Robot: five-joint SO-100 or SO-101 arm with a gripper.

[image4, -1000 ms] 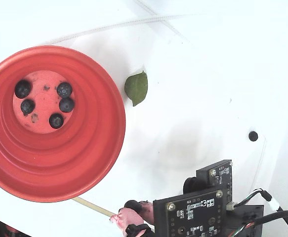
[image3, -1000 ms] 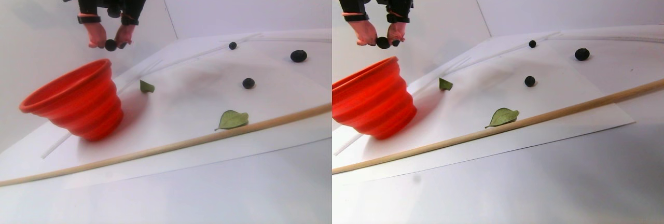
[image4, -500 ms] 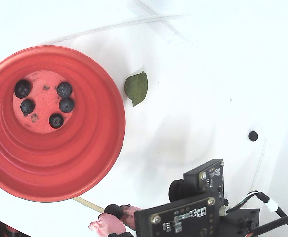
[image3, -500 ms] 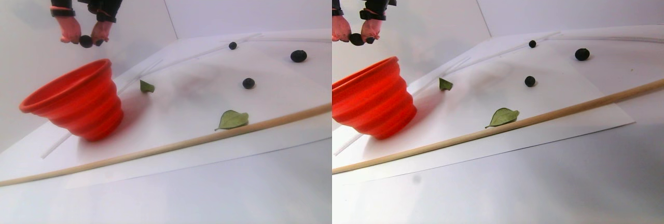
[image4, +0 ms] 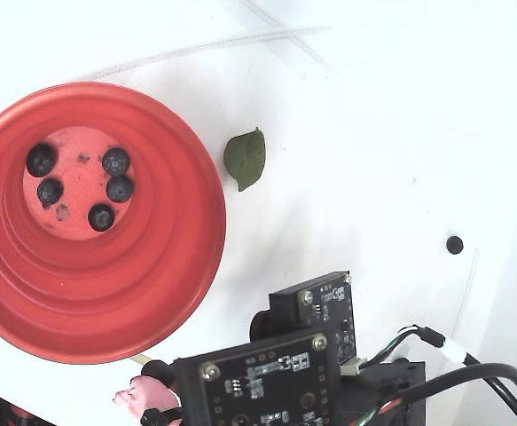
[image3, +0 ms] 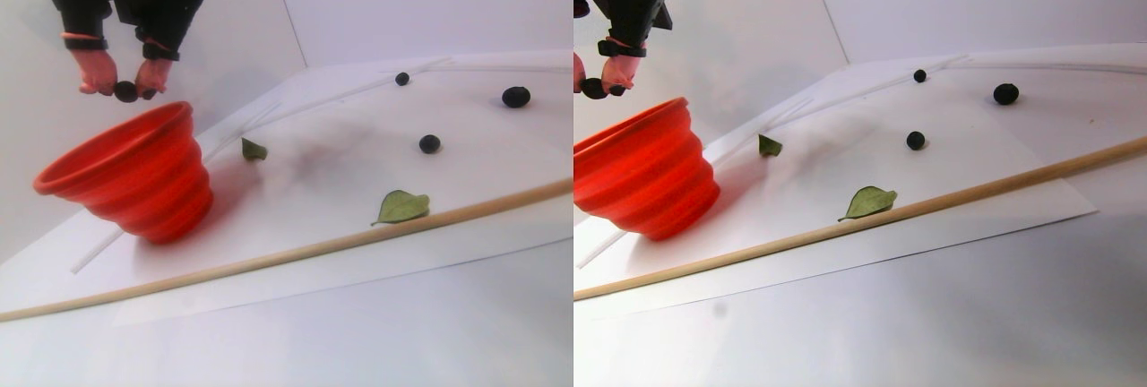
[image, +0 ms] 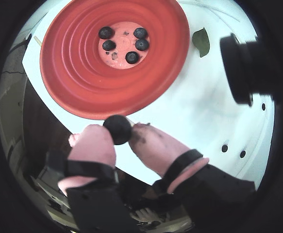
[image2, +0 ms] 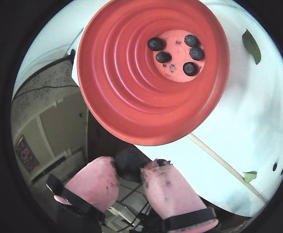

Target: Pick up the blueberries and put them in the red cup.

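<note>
Pink-padded end effector [image: 123, 133], clamped on one blueberry [image: 117, 129], has been carried leftward to the red cup [image: 83, 73] rim at lower frame; release is judged imminent.

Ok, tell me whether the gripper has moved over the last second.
Yes. In the stereo pair view the gripper, shut on a blueberry, has travelled left, from beside the red cup to above its far rim.

We count one red cup [image4: 152, 293] holding five blueberries [image4: 115, 161], a sixth berry [image: 117, 129] pinched in the one hand [image: 124, 138], three more berries [image3: 429, 143] on the desk, two green leaves [image3: 401, 207], and one wooden stick [image3: 296, 251].
</note>
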